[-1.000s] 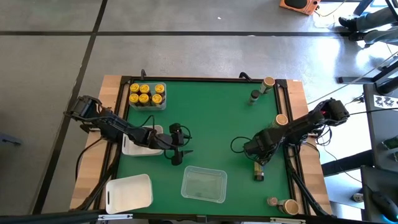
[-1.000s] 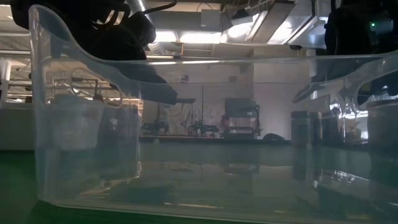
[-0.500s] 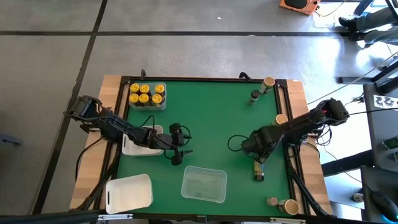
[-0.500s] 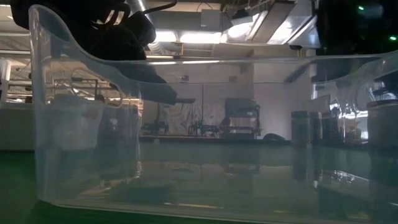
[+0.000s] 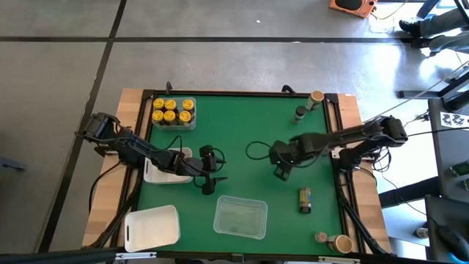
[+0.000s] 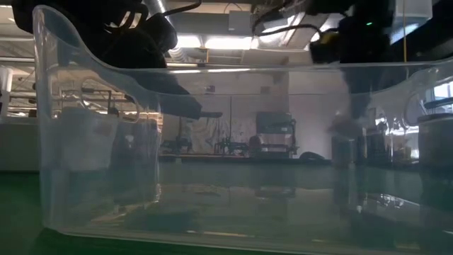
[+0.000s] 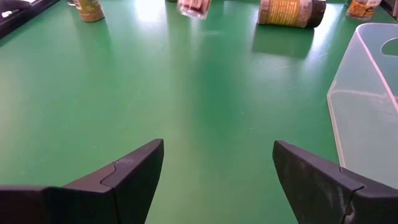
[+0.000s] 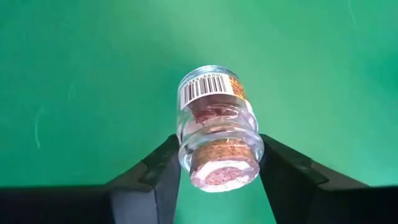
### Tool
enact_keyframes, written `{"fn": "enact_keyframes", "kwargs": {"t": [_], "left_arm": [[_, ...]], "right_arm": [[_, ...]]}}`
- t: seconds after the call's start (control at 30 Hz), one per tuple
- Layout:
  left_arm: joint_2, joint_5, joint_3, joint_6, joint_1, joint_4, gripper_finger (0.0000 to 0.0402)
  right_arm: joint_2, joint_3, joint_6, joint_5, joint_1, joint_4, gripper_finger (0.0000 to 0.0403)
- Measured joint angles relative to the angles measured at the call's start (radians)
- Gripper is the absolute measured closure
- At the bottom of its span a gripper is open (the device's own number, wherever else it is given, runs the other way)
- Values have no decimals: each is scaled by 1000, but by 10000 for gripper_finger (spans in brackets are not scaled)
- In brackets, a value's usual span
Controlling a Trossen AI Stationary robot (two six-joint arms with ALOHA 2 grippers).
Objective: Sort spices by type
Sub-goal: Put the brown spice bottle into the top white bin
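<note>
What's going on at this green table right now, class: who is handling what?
The robot is sorting spice jars. The right gripper is shut on a small cork-topped jar and holds it above the green table, near the middle. The left gripper hangs open beside the white tray, holding nothing. Six yellow-lidded jars already sit together in a tray at the far left corner. Another jar lies on its side near the right edge, and the clear bin at the front is empty.
</note>
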Motion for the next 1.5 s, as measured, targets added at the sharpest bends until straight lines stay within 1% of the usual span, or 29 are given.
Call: {"fn": "enact_keyframes", "kwargs": {"t": [0.2, 0.43, 0.67, 0.8, 0.93, 1.03, 1.1, 1.17, 1.27, 1.37, 1.5], "left_arm": [[0, 0, 0, -1, 0, 3, 100], [0, 0, 0, -1, 0, 3, 100], [0, 0, 0, 0, 0, 0, 100], [0, 0, 0, 0, 0, -1, 100], [0, 0, 0, -1, 0, 0, 100], [0, -4, 0, -3, 0, 9, 100], [0, -28, 0, -7, 1, 21, 100], [0, -44, 3, -4, 7, 40, 100], [6, -45, 23, -19, 19, 63, 100], [42, -28, 64, -14, 42, 67, 100], [134, 57, 153, 0, 84, 83, 100]], "right_arm": [[142, 88, -148, -7, -43, 29, 218], [309, 208, -237, -57, -76, 3, 216], [386, 244, -291, -95, -81, 18, 206], [399, 244, -296, -90, -80, 26, 183], [405, 255, -308, -91, -80, 34, 139], [403, 294, -342, -88, -74, -39, 105], [378, 297, -352, -62, -55, -102, 88], [321, 273, -337, 12, -18, -120, 76], [205, 164, -280, 122, 45, -88, 65], [77, 2, -205, 169, 89, 54, 64], [-72, -231, -114, 203, 129, 297, 70]]}}
